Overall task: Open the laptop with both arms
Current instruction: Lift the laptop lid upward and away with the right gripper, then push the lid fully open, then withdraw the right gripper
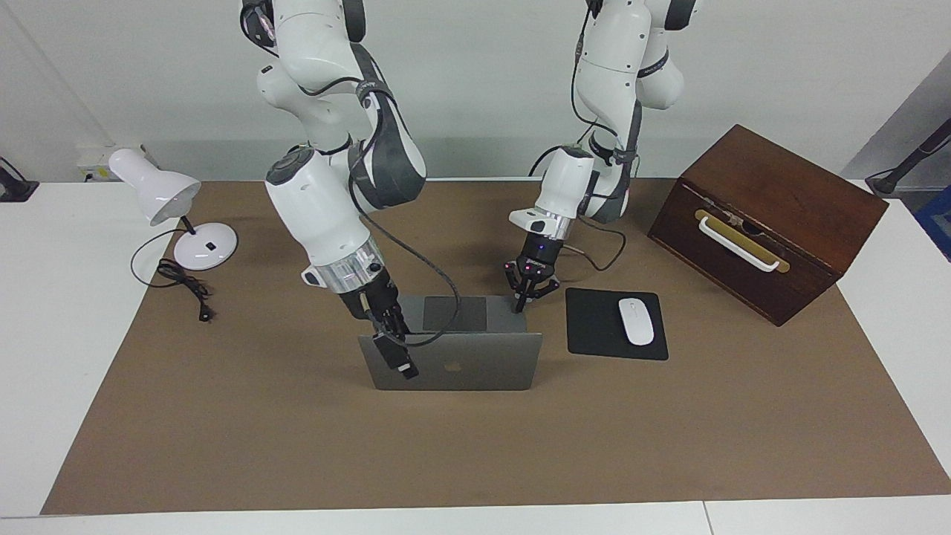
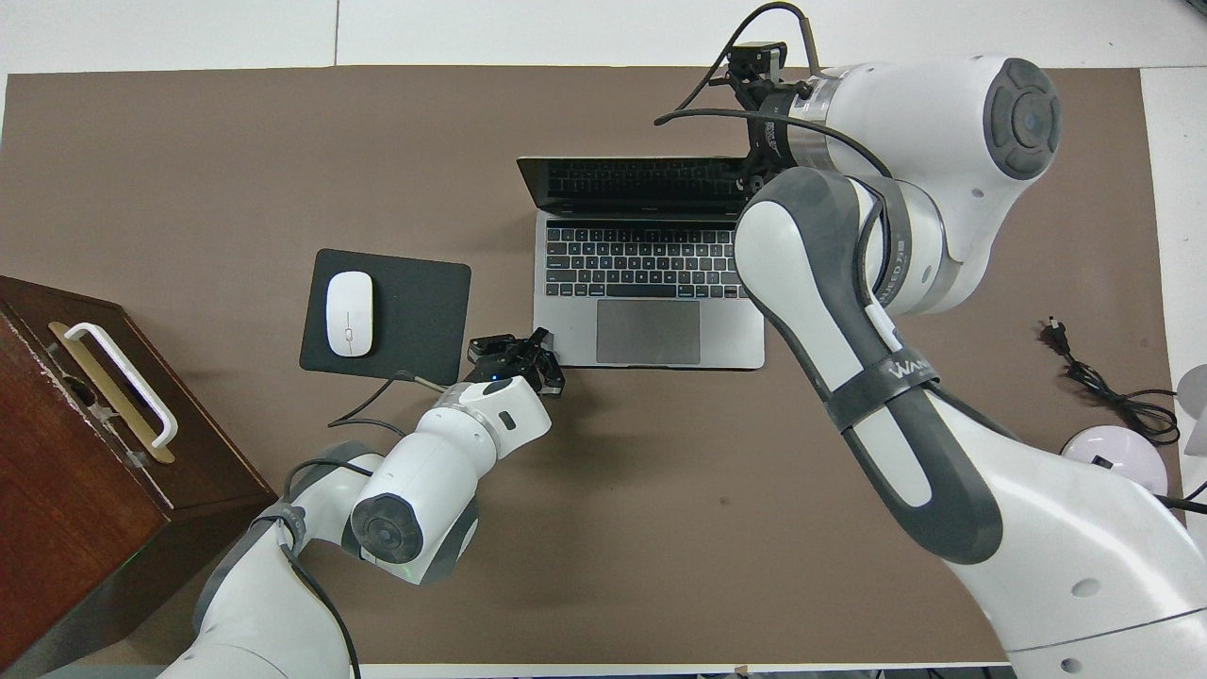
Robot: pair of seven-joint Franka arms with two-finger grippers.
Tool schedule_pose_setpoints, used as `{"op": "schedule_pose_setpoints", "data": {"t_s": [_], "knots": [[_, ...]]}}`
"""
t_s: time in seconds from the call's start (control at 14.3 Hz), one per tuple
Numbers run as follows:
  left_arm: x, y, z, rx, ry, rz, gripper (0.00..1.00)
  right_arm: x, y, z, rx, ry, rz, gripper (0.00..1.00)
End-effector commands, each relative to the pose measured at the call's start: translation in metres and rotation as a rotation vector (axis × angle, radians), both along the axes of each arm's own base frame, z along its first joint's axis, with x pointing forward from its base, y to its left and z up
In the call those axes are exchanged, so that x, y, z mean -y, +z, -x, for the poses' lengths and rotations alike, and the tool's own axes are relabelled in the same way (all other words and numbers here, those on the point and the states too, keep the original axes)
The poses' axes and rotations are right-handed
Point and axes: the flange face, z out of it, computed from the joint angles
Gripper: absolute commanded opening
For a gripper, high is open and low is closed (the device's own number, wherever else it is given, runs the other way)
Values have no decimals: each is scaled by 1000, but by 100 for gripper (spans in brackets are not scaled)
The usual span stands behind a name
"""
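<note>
1. Grey laptop (image 1: pixel 452 362) stands open in the middle of the table (image 1: pixel 223 416), its lid tilted away from the robots.
2. Facing view: left gripper (image 1: pixel 520 303), fingertips together, presses the deck corner beside the mouse pad (image 1: pixel 594 327). Right gripper (image 1: pixel 394 338) is at the lid's top edge; its state I cannot tell.
3. Overhead view: keyboard and trackpad show; left gripper (image 2: pixel 545 341) touches the deck's near corner.

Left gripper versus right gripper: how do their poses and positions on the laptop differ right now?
The left gripper points steeply down, jaws shut, seemingly on the laptop deck's corner beside the mouse pad. The right gripper slants over the lid's top edge. The left gripper sits low at the deck, while the right gripper is up at the raised lid. Both are black and at the laptop.
</note>
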Motion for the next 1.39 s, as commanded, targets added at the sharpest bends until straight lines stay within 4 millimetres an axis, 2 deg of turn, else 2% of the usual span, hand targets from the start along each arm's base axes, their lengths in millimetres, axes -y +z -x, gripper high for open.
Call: {"op": "schedule_pose_setpoints", "data": {"t_s": [0.0, 0.49, 0.77, 1.05, 1.18, 1.32], "knots": [[3, -22, -4, -15, -4, -14, 0, 5, 4, -13, 14, 27, 25, 100], [3, -23, -4, -16, -2, -14, 0, 11, 4, -15, -14, 38, 29, 100], [3, -23, -4, -16, -2, -14, 0, 15, 19, -10, -86, 67, 16, 100], [2, -22, -5, -15, 0, -13, 0, 20, 73, 15, -125, 120, -19, 100], [2, -23, -5, -18, 0, -14, 0, 44, 105, 35, -162, 179, 51, 100], [3, -20, -7, -14, 5, -7, 0, 62, 152, 61, -104, 330, 180, 100]]}}
